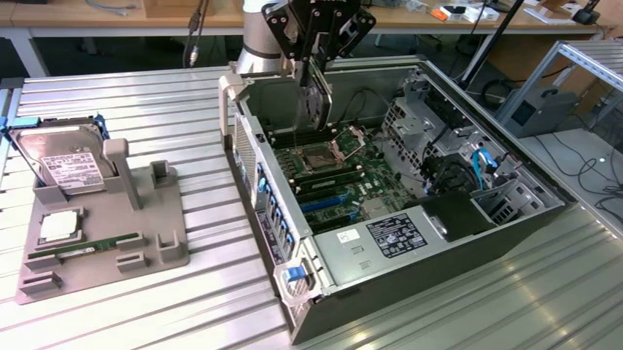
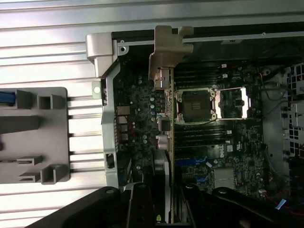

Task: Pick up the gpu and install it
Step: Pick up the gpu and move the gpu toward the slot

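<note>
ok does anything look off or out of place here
Nothing stands out. The graphics card hangs upright in the pincer over the open computer case, and the hard drive and memory stick sit in their grey holder.

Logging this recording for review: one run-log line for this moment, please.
gripper: shut on gpu | gpu: upright over open case | install: not yet seated
</note>
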`<state>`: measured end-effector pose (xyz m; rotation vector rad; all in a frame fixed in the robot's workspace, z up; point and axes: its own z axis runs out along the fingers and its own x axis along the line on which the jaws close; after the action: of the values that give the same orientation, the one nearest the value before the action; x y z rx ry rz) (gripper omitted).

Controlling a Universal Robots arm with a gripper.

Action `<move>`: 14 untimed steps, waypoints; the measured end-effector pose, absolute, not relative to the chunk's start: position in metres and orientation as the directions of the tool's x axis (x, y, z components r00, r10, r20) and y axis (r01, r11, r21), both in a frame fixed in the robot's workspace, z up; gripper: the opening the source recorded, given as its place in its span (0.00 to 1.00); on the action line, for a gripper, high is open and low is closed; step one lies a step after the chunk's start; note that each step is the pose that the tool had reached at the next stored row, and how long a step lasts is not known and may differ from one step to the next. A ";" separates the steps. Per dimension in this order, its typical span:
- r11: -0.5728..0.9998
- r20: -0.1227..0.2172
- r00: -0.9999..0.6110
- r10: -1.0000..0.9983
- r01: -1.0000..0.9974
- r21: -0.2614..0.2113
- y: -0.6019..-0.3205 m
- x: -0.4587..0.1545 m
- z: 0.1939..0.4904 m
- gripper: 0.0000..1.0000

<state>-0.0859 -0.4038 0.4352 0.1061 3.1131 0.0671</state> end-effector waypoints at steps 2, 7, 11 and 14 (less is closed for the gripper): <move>0.997 -0.024 -0.997 0.068 0.067 0.044 -0.404 -0.082 0.435 0.27; 0.997 -0.025 -0.997 0.068 0.067 0.043 -0.404 -0.076 0.435 0.27; 0.997 -0.025 -0.997 0.069 0.067 0.043 -0.404 -0.072 0.435 0.27; 0.997 -0.025 -0.997 0.069 0.067 0.042 -0.404 -0.067 0.435 0.27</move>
<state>-0.0666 -0.4038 0.4349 0.1060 3.1131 0.0645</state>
